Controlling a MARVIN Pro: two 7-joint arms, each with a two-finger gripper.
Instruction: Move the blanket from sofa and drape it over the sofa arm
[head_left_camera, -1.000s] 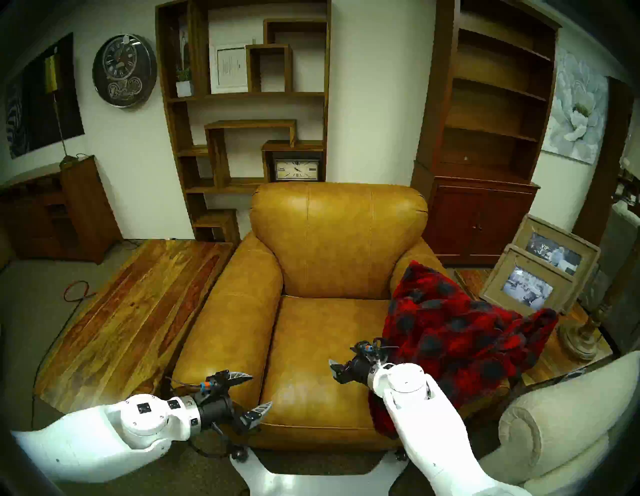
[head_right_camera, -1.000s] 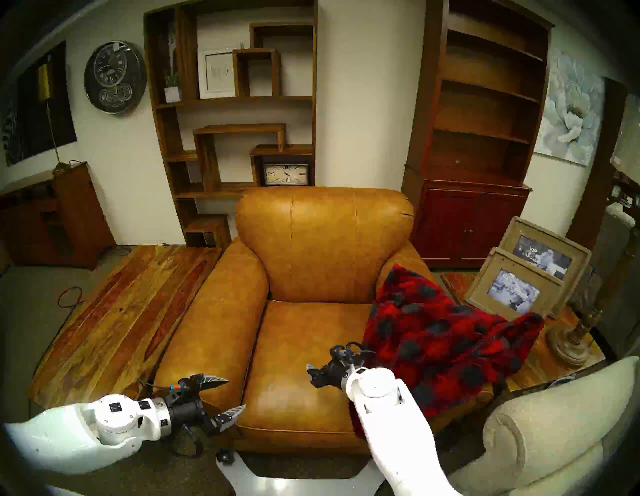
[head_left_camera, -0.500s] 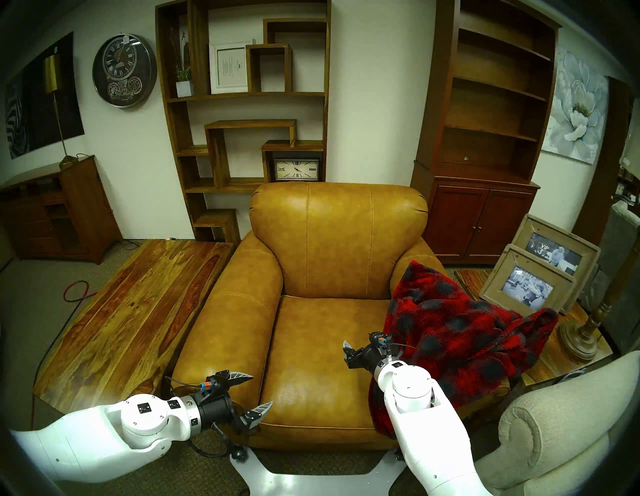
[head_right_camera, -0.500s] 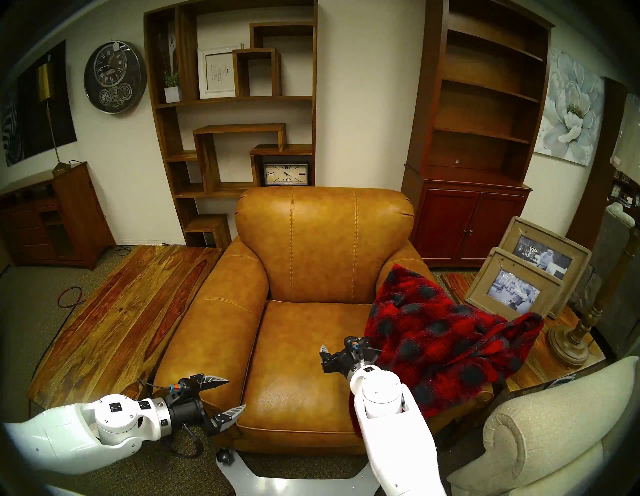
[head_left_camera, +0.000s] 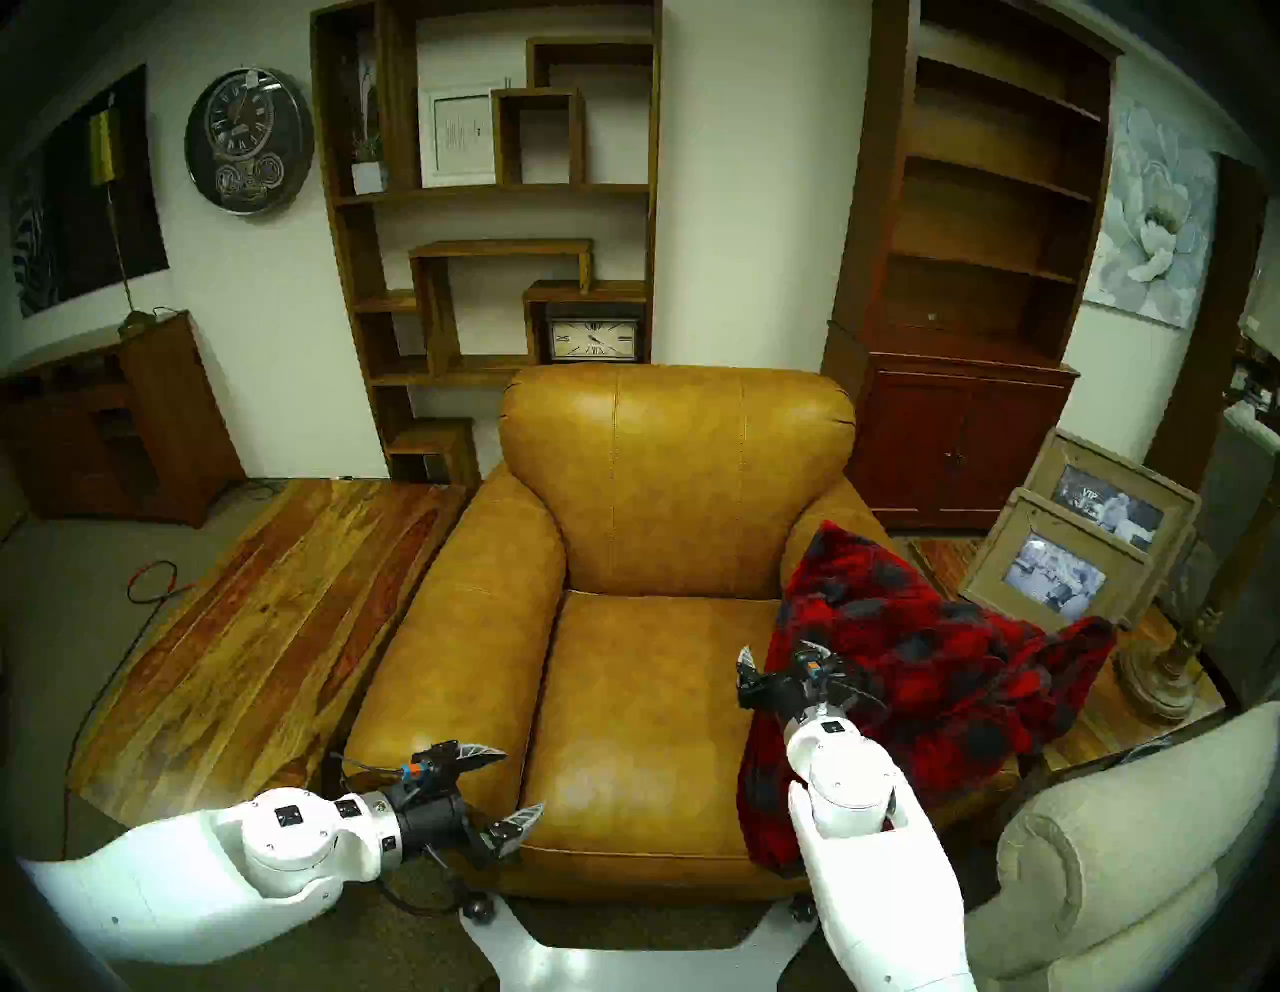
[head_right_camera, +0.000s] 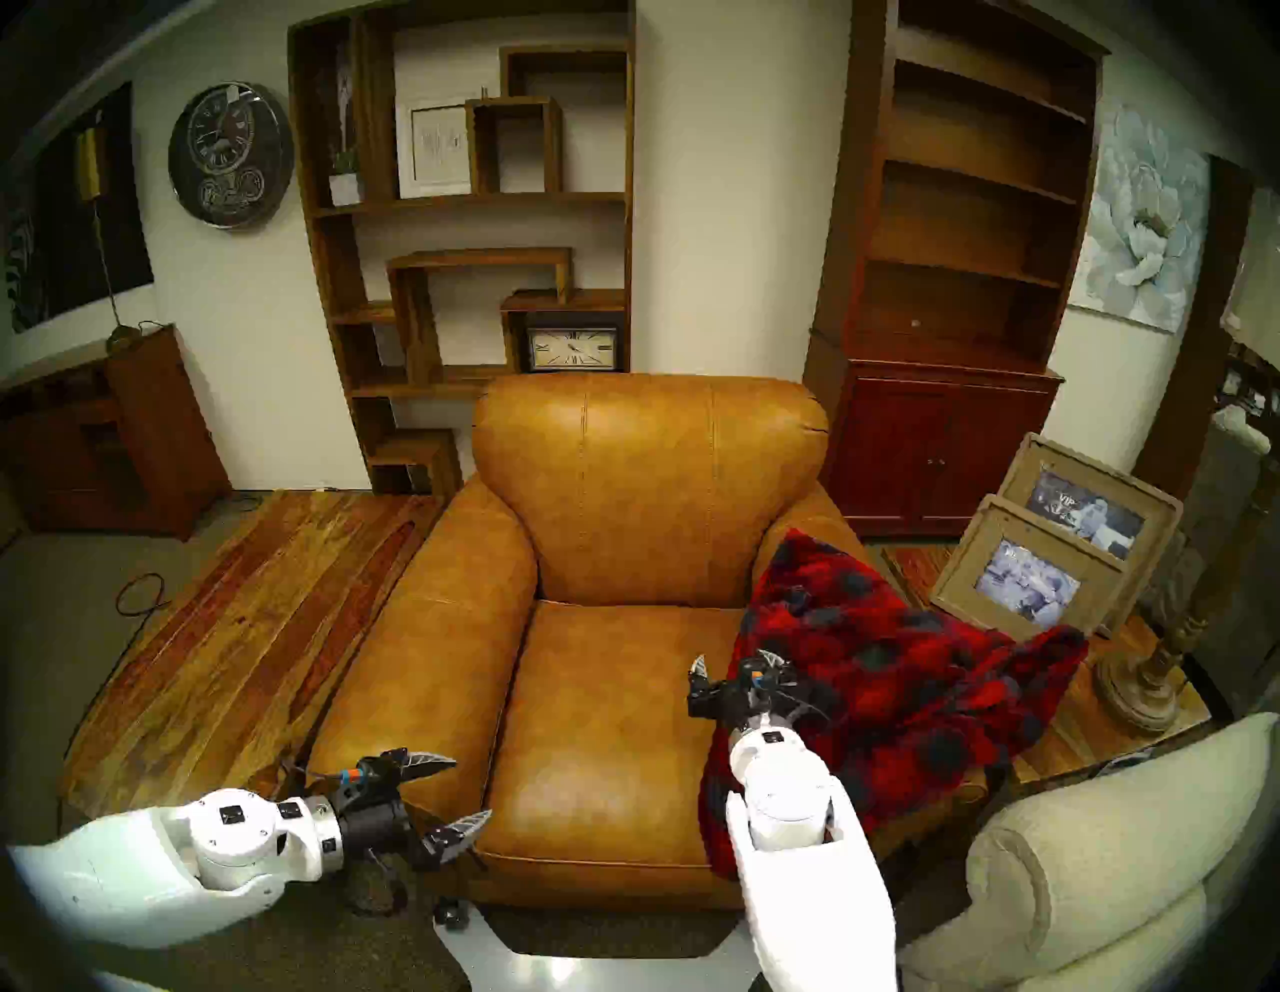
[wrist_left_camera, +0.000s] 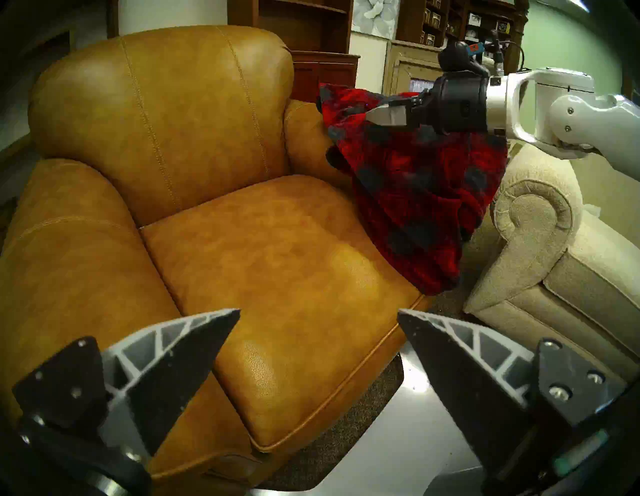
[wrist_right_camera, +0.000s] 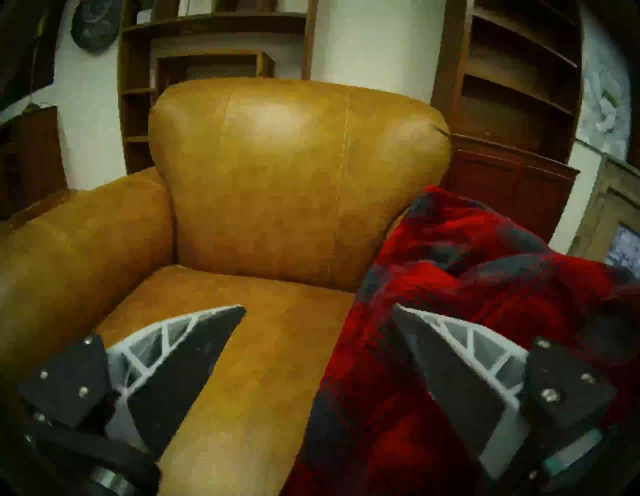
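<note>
Blanket (head_left_camera: 921, 665): fleecy red-black plaid, rumpled over sofa arm (head_left_camera: 834, 516); both end effectors released, empty.

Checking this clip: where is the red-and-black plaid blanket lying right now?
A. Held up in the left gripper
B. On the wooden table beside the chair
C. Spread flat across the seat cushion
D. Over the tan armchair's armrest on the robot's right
D: the blanket lies bunched over the sofa arm, hanging down its inner side and front, while the seat cushion is bare.
</note>
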